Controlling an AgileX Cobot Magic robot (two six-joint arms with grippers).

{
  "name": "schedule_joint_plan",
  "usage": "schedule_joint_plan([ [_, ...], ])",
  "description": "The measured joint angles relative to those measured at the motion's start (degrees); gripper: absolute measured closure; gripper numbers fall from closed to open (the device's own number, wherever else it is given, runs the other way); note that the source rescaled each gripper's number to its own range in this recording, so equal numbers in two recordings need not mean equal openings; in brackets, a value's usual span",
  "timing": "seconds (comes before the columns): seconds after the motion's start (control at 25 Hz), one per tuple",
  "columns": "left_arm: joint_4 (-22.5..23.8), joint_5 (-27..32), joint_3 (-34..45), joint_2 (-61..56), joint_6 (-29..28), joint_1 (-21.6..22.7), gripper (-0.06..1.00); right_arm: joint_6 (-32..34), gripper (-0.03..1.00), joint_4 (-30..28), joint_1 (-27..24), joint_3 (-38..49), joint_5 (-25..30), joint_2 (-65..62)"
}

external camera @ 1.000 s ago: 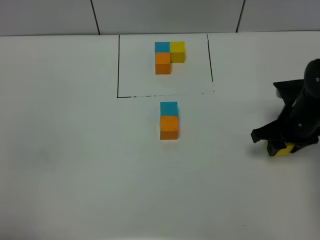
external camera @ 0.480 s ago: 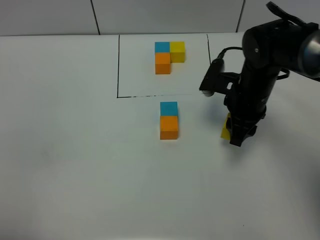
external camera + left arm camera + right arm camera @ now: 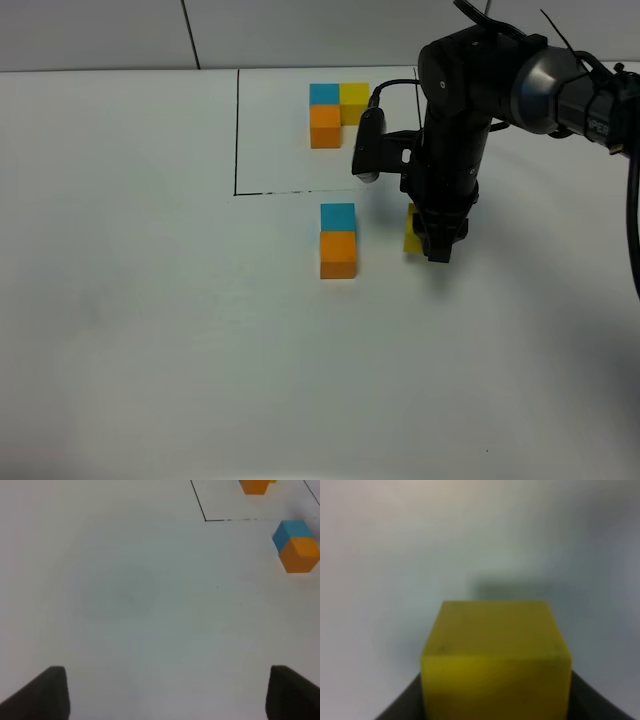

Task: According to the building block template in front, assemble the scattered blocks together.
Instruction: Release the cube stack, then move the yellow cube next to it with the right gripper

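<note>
High view: right hand clenched on the yellow block, just right of the joined blue block and orange block on the white table. Template sits beyond, inside its black outline.

Left wrist view: left hand released, fingers spread over bare table.

Right wrist view: yellow block fills the grip.

The building block template, a blue, yellow and orange L, sits inside the black outline. Below it, the blue cube touches the orange cube; the yellow cube is just right of them, tilted.
</note>
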Motion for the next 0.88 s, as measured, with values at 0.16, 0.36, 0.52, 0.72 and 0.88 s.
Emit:
schedule_joint_plan([
  [0.16,0.0,0.0,0.0,0.0,0.0,0.0,0.26,-2.96,0.96,0.83,0.08,-4.15,0.12,3.45],
  [0.36,0.0,-0.04,0.0,0.0,0.0,0.0,0.26,-5.72,0.96,1.32,0.27,-8.26,0.07,7.05],
  [0.52,0.0,-0.04,0.0,0.0,0.0,0.0,0.26,-7.08,0.96,1.44,0.27,-11.57,0.24,9.78],
  [0.72,0.0,-0.04,0.0,0.0,0.0,0.0,0.26,-7.88,0.96,1.29,0.98,-12.74,0.1,10.97],
  [0.88,0.0,-0.04,0.0,0.0,0.0,0.0,0.26,-7.92,0.96,1.25,1.41,-12.91,-0.08,11.15],
])
